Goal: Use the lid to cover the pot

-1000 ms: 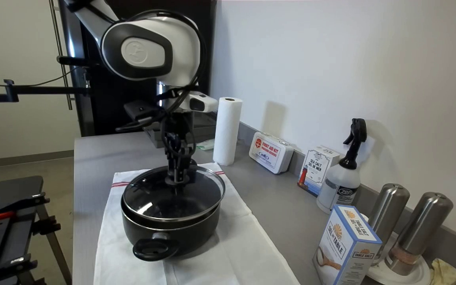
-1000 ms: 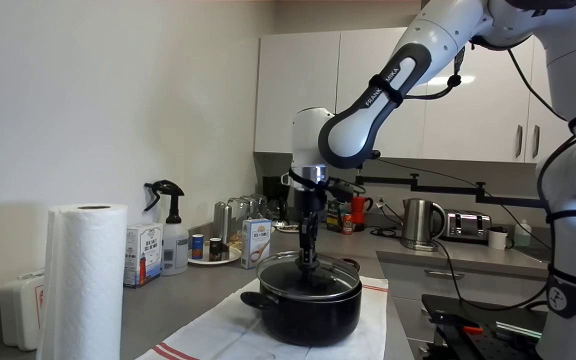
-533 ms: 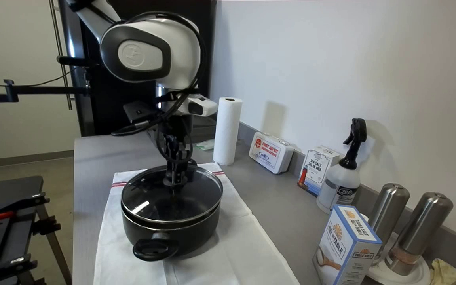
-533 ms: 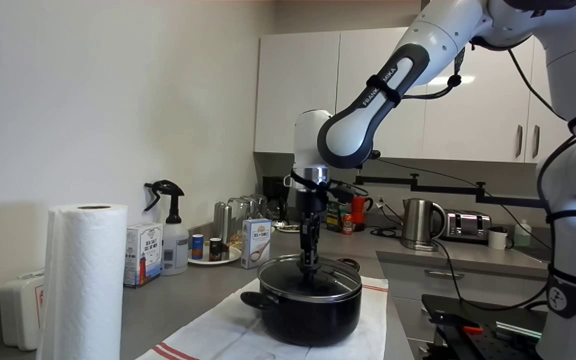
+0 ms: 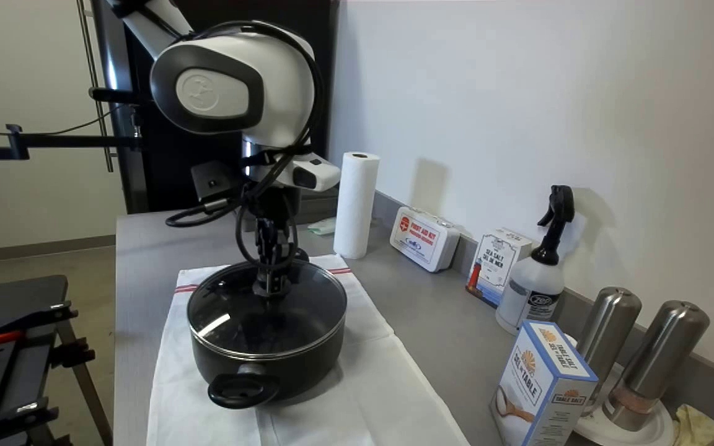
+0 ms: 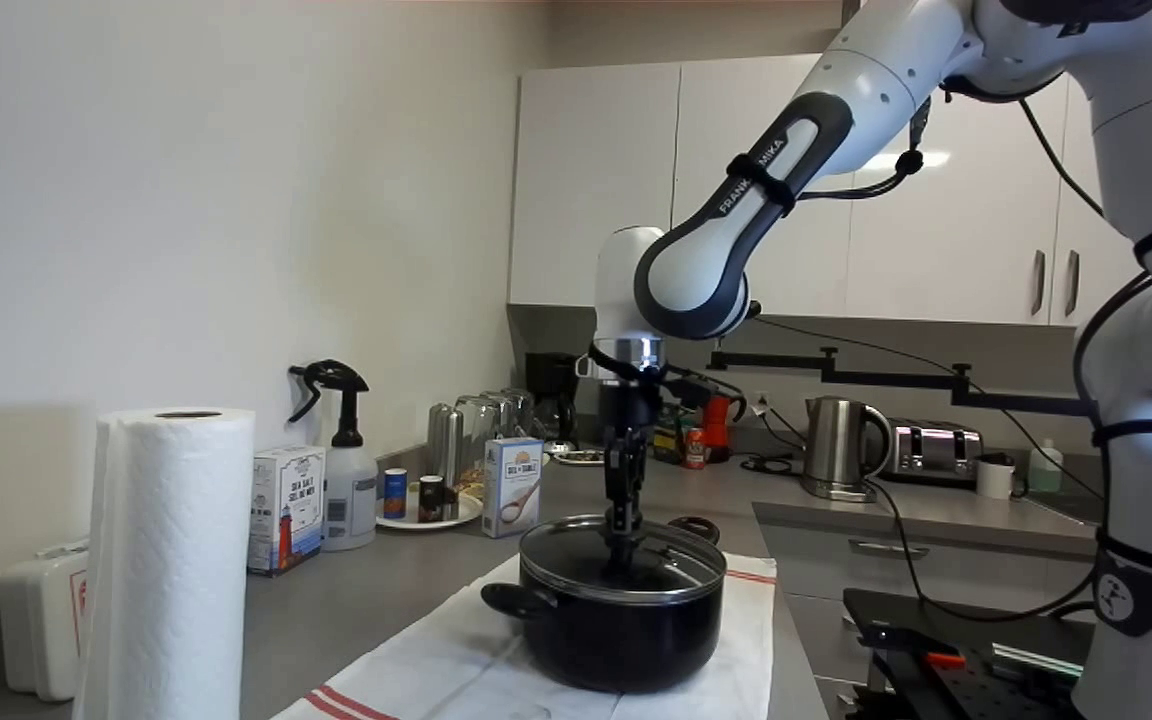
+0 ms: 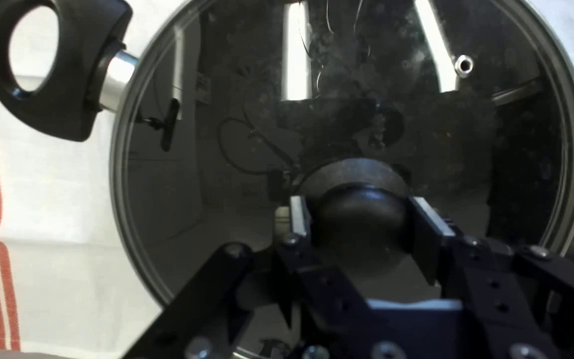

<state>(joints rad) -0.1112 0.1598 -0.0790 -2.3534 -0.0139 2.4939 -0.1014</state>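
Observation:
The glass lid [image 5: 313, 310] lies over the mouth of the black pot [image 5: 289, 375], its metal rim close against the pot's rim in both exterior views. Whether it touches all the way round I cannot tell. My gripper [image 7: 360, 214] points down at the lid's centre, with its two pads [image 7: 301, 215] on either side of the black knob [image 7: 361, 202] and closed on it. In an exterior view the gripper [image 6: 623, 540] stands nearly upright above the pot [image 6: 626, 645]. One side handle [image 5: 242, 391] sticks out at the pot's front; the inside is seen only darkly through glass.
A white towel [image 5: 369, 402] with red stripes lies under the pot on the grey counter. Along the wall stand a paper roll [image 5: 357, 204], a first aid kit [image 5: 424, 238], a spray bottle [image 5: 530, 285], a salt box [image 5: 543, 384] and steel mills [image 5: 657, 359].
The lid and gripper have come down and shifted slightly, narrowing the gap between lid and pot rim. The wrist has tilted a little. Pot and towel have stayed put; the grip is unchanged.

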